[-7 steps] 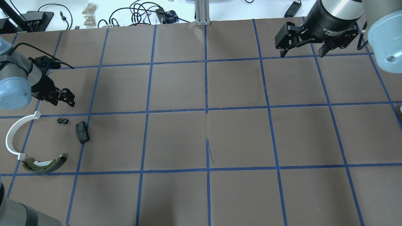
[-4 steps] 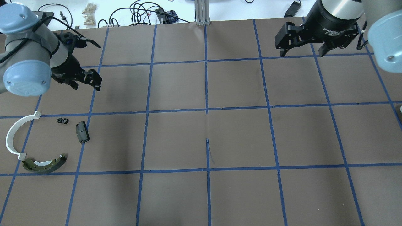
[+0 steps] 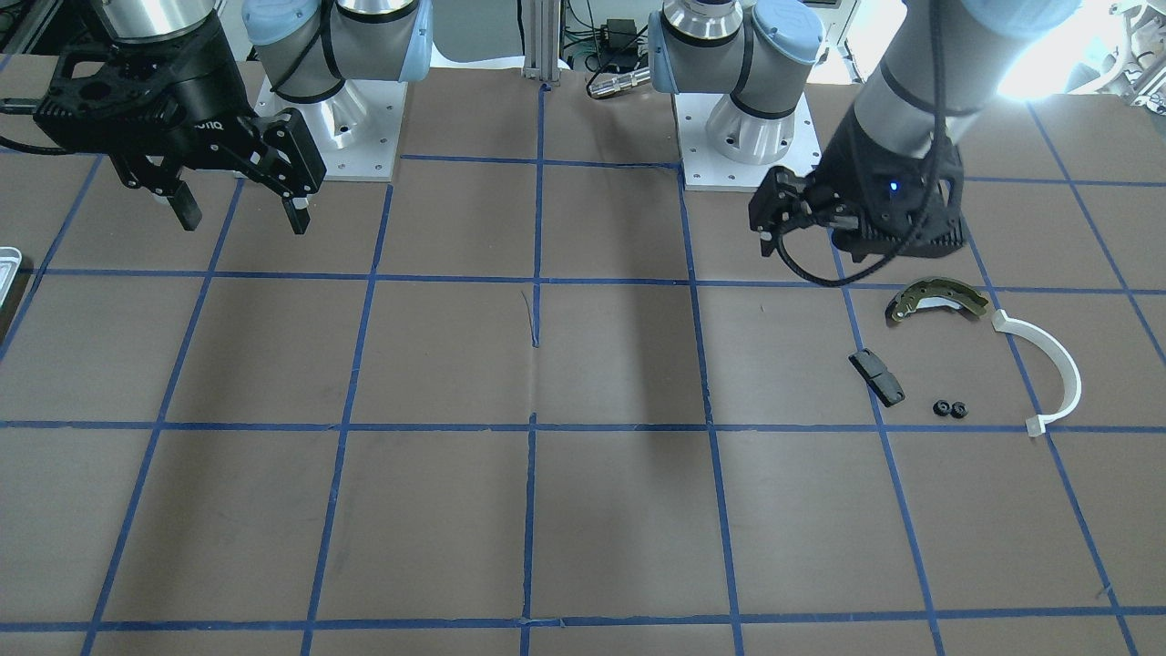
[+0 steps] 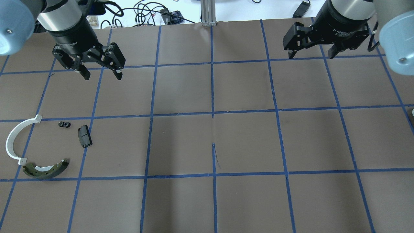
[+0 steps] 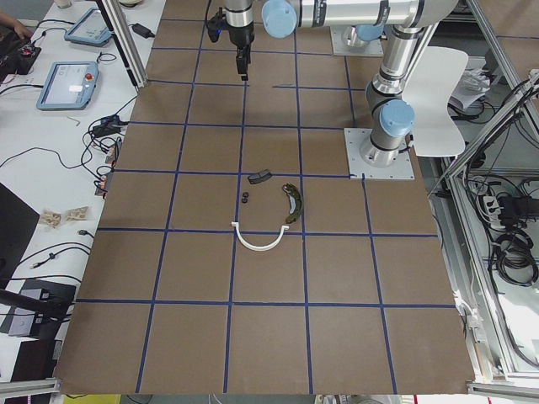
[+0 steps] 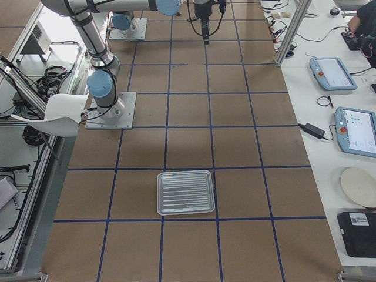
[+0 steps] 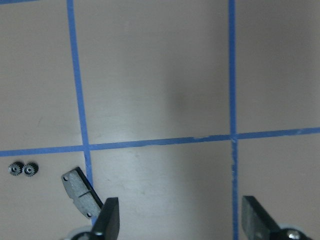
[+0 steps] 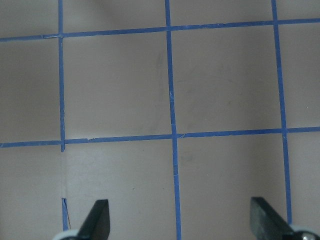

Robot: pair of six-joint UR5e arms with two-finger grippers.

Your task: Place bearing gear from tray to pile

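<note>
Two small black bearing gears point(image 4: 64, 124) lie side by side on the table in the pile, also in the front view point(image 3: 949, 409) and left wrist view point(image 7: 22, 170). Around them lie the black pad point(image 4: 84, 136), the white half-ring point(image 4: 14, 142) and the rusty brake shoe point(image 4: 45, 170). My left gripper point(image 4: 102, 77) is open and empty, above the table on the right side of the pile. My right gripper point(image 4: 310, 56) is open and empty at the far right. The pale tray point(image 6: 185, 192) looks empty; only a sliver of it point(image 3: 7, 264) shows in the front view.
The table is brown paper with a blue tape grid. Both arm bases point(image 3: 738, 137) stand at the robot's edge. Cables and small gear point(image 4: 145, 13) lie beyond the far edge. Tablets and a plate point(image 6: 358, 188) sit on a side bench.
My left arm has risen from beside the gears and swung away to the right of the pile, turning the gripper to point down. The gears stay on the table. The right arm has not moved.
</note>
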